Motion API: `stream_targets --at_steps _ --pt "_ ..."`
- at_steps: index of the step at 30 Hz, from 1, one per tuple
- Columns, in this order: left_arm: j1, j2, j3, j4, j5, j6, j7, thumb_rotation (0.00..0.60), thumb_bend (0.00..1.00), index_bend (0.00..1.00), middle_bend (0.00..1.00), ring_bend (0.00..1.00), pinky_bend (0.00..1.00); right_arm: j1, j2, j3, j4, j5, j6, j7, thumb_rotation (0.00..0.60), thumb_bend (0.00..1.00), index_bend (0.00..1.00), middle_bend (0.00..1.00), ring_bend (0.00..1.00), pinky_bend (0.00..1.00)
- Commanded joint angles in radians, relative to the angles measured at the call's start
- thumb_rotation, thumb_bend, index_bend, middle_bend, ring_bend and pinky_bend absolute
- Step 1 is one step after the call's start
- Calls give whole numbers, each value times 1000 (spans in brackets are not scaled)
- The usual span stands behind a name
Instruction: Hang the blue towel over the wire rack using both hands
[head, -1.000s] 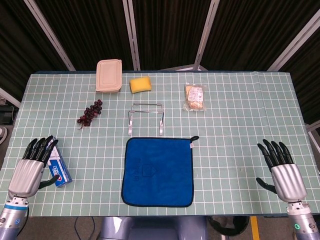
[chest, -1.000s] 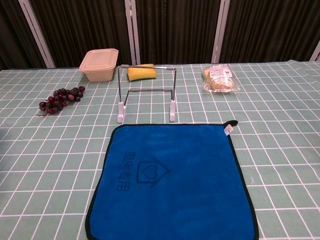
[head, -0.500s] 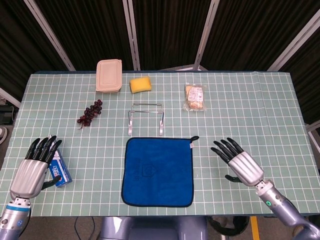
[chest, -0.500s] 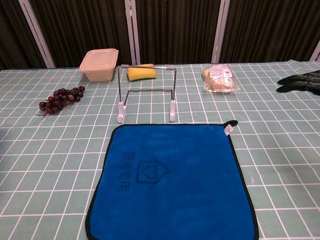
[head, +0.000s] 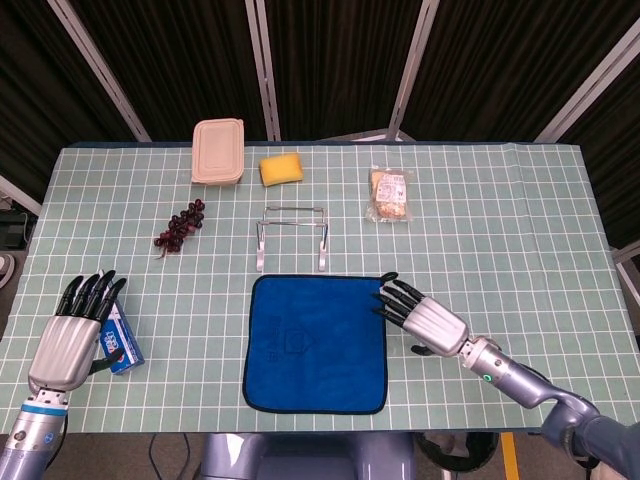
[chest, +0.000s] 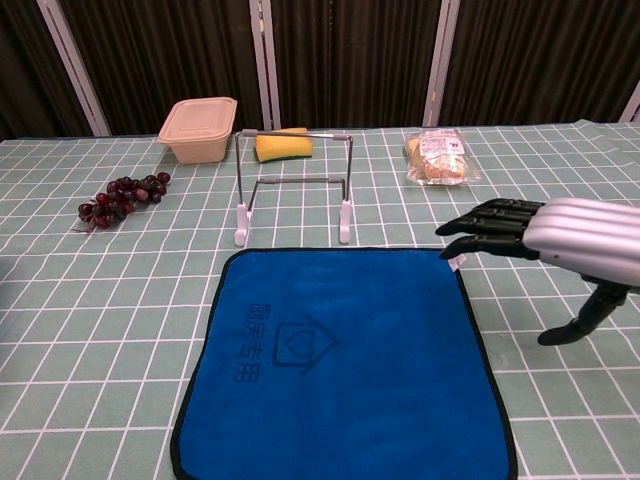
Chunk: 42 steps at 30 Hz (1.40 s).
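Note:
The blue towel (head: 317, 340) (chest: 345, 358) lies flat on the table in front of the wire rack (head: 291, 236) (chest: 293, 185), which stands upright just behind the towel's far edge. My right hand (head: 424, 314) (chest: 555, 236) hovers open, palm down, with its fingertips (head: 388, 294) at the towel's far right corner, over the small hanging tab. My left hand (head: 72, 335) is open at the table's front left, well away from the towel, and shows only in the head view.
A blue and white packet (head: 120, 342) lies beside the left hand. Grapes (head: 180, 227) (chest: 122, 197) lie to the left of the rack; a beige lidded box (head: 218, 151) (chest: 199, 129), a yellow sponge (head: 282, 168) (chest: 283, 146) and a wrapped snack (head: 390, 194) (chest: 438, 157) lie behind the rack.
My right hand has swept in from the table's right side to the towel's far right corner. The left hand has barely moved. Towel and rack are unmoved.

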Motion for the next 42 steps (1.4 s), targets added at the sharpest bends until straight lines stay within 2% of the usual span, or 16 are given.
stream_targets --at_steps 1,18,39,42 --pt "0 -4 -5 4 -2 -7 3 600 0 0 0 0 0 23 -19 -10 2 -4 -9 -21 600 0 123 0 0 0" --pt "10 -4 -16 16 6 -31 -6 600 0 0 0 0 0 64 -74 -40 18 37 -51 -114 600 0 132 0 0 0" --pt "10 -12 -35 32 -11 -62 -2 600 0 0 0 0 0 109 -141 -39 34 92 -65 -115 600 0 149 0 0 0" --pt "9 -13 -38 35 -16 -68 0 600 0 0 0 0 0 114 -143 -39 28 98 -61 -102 600 0 197 0 0 0"
